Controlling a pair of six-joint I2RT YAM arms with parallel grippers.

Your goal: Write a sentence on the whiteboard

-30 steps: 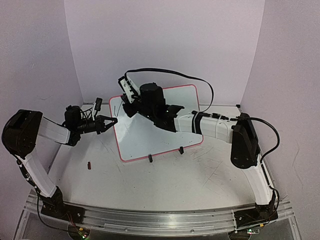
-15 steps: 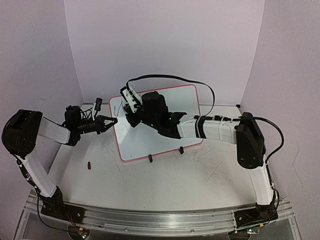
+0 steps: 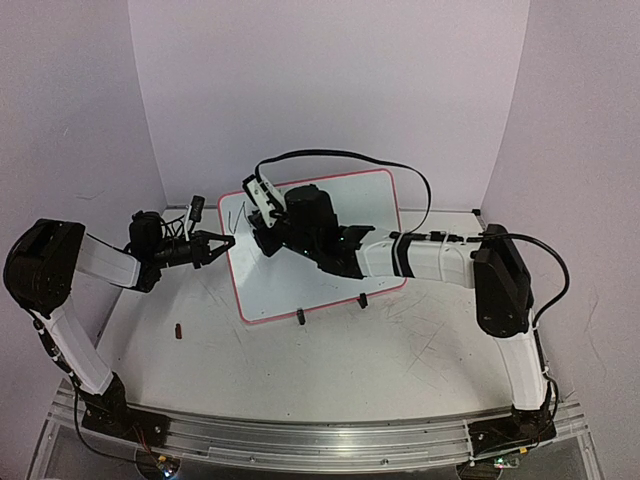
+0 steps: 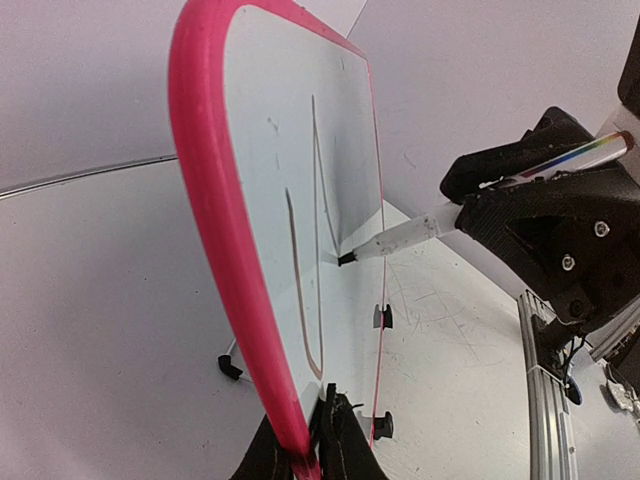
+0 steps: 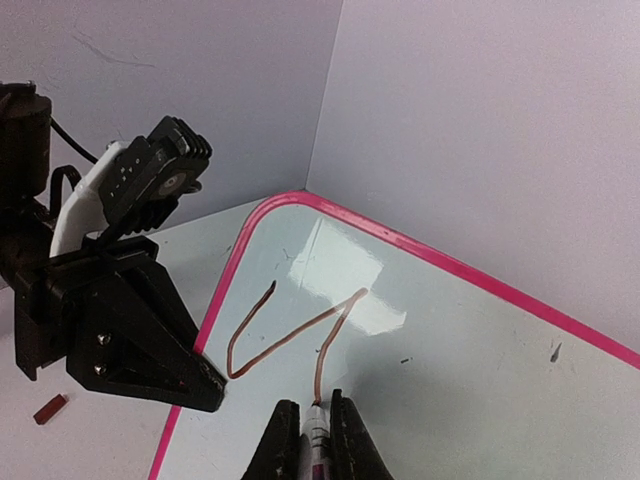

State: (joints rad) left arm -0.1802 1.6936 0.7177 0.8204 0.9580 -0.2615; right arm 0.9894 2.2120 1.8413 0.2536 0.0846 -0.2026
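On the scratched table a small red piece is seen lying toward the left side, well apart from the whiteboard, which is propped up further back on two black feet. The board's pink left edge is pinched by the closed left claw, while a marker is clamped in the right claw, its tip pressed to the white surface. Of the sentence only a W-like stroke is drawn, near the board's upper left corner, with pale walls behind.
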